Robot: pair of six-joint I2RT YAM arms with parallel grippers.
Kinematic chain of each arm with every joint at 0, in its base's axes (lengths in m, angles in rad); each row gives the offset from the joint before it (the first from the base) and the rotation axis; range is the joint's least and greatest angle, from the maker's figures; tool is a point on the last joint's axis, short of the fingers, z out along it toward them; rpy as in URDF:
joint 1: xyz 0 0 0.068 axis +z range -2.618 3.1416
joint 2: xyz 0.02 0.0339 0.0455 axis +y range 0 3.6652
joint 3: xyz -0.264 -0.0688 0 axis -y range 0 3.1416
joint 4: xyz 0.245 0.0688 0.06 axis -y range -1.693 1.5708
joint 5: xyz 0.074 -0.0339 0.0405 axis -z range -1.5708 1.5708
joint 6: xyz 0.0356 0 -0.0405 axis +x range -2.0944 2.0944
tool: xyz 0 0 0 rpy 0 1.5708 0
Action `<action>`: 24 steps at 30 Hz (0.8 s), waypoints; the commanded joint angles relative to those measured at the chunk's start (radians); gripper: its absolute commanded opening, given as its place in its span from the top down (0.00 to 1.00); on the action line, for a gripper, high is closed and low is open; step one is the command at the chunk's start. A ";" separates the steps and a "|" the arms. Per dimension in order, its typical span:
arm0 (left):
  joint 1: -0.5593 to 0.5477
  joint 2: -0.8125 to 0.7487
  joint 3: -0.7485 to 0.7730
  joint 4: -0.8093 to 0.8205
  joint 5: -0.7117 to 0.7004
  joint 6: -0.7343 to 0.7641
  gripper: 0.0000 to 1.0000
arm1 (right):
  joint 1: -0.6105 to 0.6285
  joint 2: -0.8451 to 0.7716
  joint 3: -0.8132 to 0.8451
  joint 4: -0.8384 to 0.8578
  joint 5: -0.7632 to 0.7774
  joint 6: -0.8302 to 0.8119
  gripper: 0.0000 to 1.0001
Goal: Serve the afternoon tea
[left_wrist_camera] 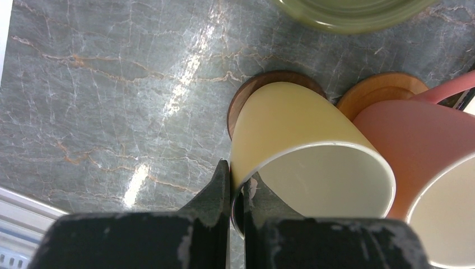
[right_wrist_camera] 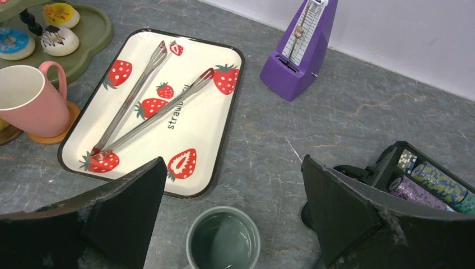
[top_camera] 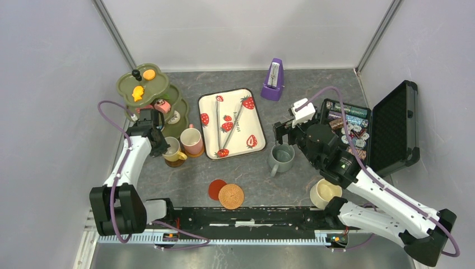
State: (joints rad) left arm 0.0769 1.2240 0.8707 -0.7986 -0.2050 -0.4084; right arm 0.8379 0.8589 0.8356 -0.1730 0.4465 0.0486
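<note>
My left gripper (left_wrist_camera: 236, 179) is shut on the rim of the yellow mug (left_wrist_camera: 291, 129), one finger outside and one inside. The mug stands tilted on a dark brown coaster (left_wrist_camera: 263, 84), next to the pink mug (left_wrist_camera: 414, 140) on its tan coaster (left_wrist_camera: 381, 89). In the top view the left gripper (top_camera: 162, 147) sits by the yellow mug (top_camera: 173, 150), in front of the olive-green stand (top_camera: 143, 84) with toy pastries. My right gripper (right_wrist_camera: 232, 162) is open above the grey-green mug (right_wrist_camera: 224, 241). The cream mug (top_camera: 325, 193) stands near the front right. A red coaster (top_camera: 217, 189) and a woven coaster (top_camera: 231, 196) lie front centre.
A strawberry tray (top_camera: 246, 120) with metal tongs (right_wrist_camera: 151, 101) lies in the middle. The purple metronome (top_camera: 273, 80) stands at the back. The open black case (top_camera: 386, 129) of packets is right of my right gripper (top_camera: 285, 134).
</note>
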 commanded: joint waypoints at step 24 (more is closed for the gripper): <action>0.002 -0.072 0.076 -0.117 -0.011 -0.099 0.52 | 0.003 0.012 -0.010 0.038 -0.042 0.034 0.02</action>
State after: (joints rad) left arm 0.0772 1.2072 0.8803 -0.8867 -0.1825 -0.4610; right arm 0.8379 0.8677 0.8272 -0.1696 0.4187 0.0689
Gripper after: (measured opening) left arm 0.432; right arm 0.979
